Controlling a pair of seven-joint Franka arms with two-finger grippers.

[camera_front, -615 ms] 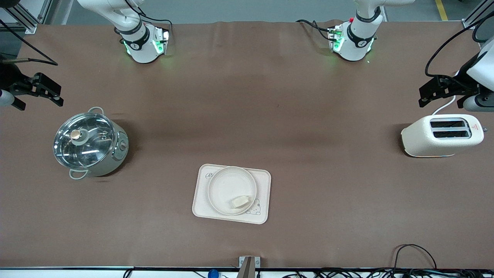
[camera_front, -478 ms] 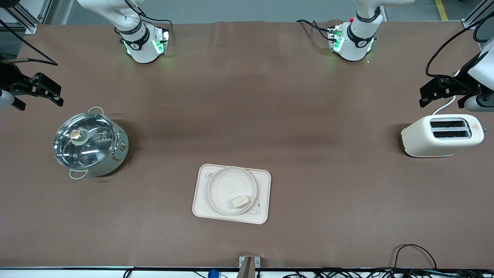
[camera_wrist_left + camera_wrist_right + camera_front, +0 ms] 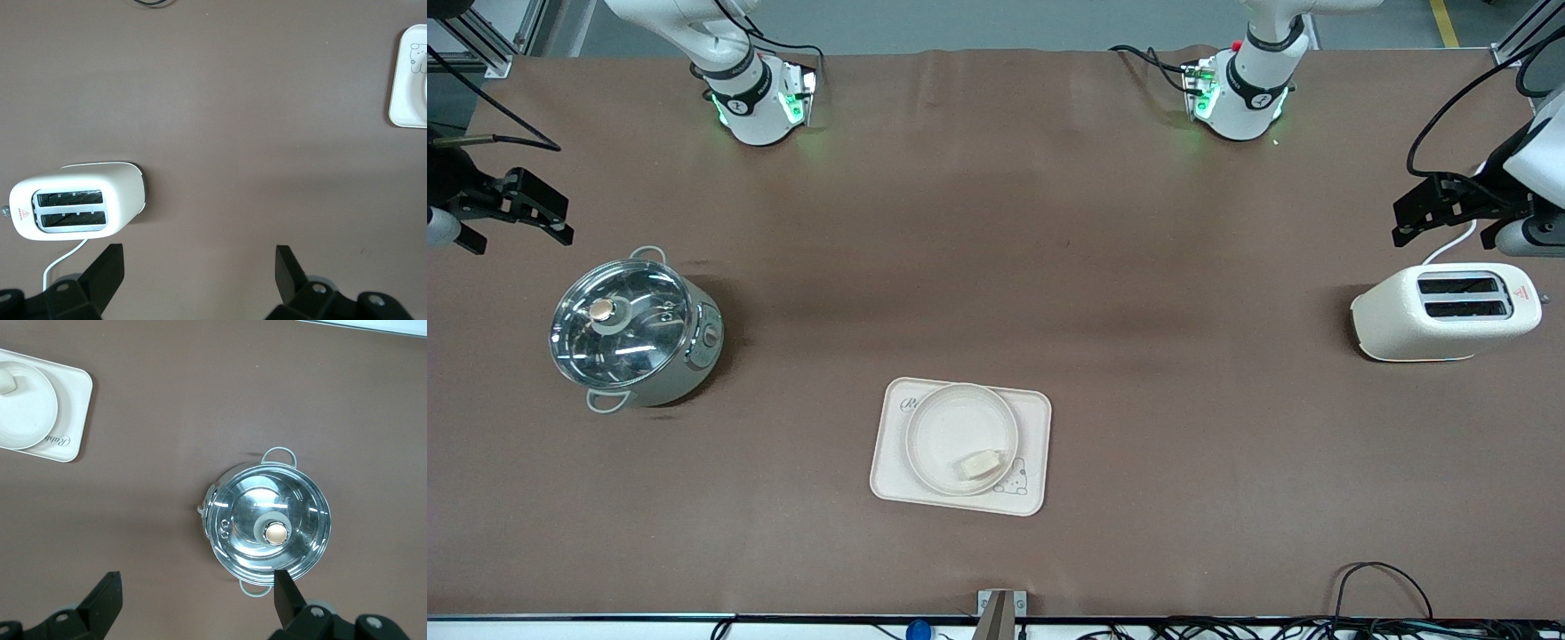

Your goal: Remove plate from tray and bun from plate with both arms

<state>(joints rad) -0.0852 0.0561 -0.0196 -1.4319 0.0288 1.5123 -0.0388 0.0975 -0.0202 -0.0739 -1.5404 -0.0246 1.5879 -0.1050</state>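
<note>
Bun on plate, plate on tray, both arms waiting at the ends of the surface.

The smooth round plate (image 3: 961, 437) sits on the flat rounded-corner tray (image 3: 889, 476); the lumpy pale bun (image 3: 980, 464) lies on the plate's rim nearest the front camera. The left gripper (image 3: 1440, 213) hangs above the matte toaster (image 3: 1445, 312), the right gripper (image 3: 520, 213) above the shiny glass-lidded pot (image 3: 633, 332), both with fingers spread and holding nothing.
</note>
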